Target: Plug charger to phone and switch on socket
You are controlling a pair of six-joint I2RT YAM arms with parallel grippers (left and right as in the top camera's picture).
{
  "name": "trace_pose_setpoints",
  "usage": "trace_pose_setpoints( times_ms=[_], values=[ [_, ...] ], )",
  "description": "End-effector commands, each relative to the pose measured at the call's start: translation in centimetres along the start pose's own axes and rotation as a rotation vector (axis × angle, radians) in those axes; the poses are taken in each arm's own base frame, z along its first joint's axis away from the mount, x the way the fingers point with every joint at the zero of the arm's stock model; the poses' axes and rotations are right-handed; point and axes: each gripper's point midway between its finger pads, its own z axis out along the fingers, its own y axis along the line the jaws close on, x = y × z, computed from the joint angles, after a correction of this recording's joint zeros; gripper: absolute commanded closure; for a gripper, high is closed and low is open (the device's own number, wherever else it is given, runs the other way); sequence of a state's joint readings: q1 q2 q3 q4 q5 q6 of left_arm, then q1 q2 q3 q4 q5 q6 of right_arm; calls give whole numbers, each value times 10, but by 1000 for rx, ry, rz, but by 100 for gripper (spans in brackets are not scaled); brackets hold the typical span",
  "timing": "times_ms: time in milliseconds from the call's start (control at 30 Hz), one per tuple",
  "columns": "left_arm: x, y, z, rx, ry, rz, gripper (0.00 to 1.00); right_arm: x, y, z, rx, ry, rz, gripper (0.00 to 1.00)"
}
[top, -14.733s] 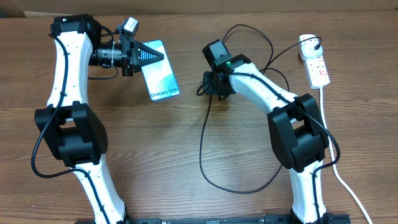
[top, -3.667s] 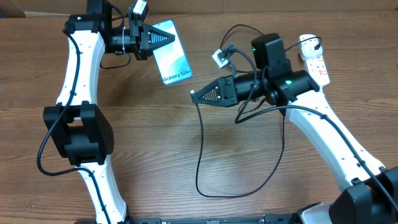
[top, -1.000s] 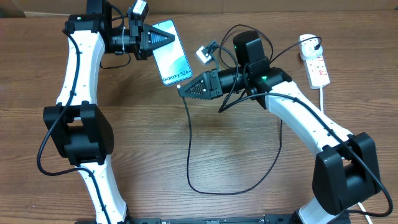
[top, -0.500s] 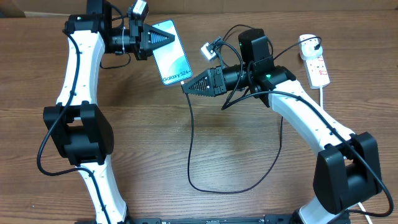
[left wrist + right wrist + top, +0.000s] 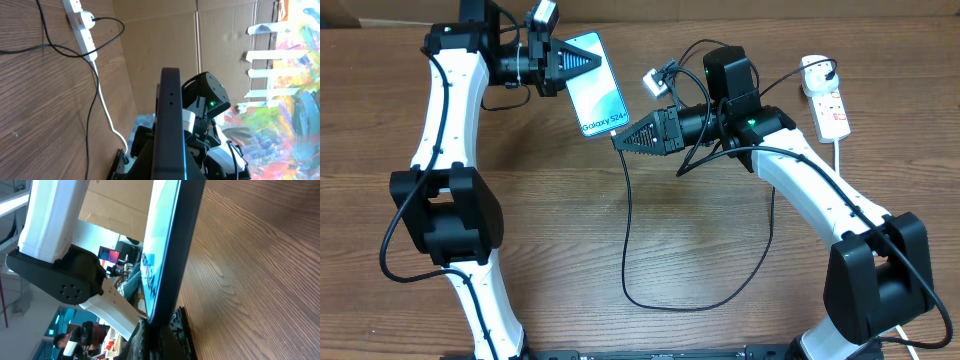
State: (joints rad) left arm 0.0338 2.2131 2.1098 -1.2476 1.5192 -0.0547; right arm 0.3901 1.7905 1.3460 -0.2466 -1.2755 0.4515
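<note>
Left gripper [image 5: 583, 61] clamps the phone [image 5: 599, 95], right gripper [image 5: 619, 140] pinches the charger [image 5: 627, 215] tip (just at the phone's lower edge): align it square, then push straight in.

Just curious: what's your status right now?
Left gripper shut on phone. Right gripper shut on charger, tip at phone's bottom edge. No gripper at socket. Nothing blocking.

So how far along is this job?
Done: the thin black charger cable looks plugged into the white power strip. In hand: left gripper holds the slim blue-screened smartphone; right gripper holds the cable tip at its bottom edge. Left: seating it, switching the strip on.
</note>
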Motion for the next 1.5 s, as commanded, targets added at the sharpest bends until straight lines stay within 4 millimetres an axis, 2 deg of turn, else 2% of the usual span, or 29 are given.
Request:
trace_pose_setpoints(
  times_ms=[0, 833, 1100, 1467],
  values=[
    [3, -19, 7, 62, 20, 6, 96, 2, 8, 5, -17, 15, -10, 96],
    [4, -18, 7, 58, 21, -5, 96, 1, 8, 6, -15, 10, -15, 96],
    [4, -16, 7, 47, 20, -8, 96, -7, 6, -9, -21, -16, -8, 96],
    [5, -17, 9, 48, 24, -9, 96, -8, 6, -10, -19, -21, -13, 96]
  ],
)
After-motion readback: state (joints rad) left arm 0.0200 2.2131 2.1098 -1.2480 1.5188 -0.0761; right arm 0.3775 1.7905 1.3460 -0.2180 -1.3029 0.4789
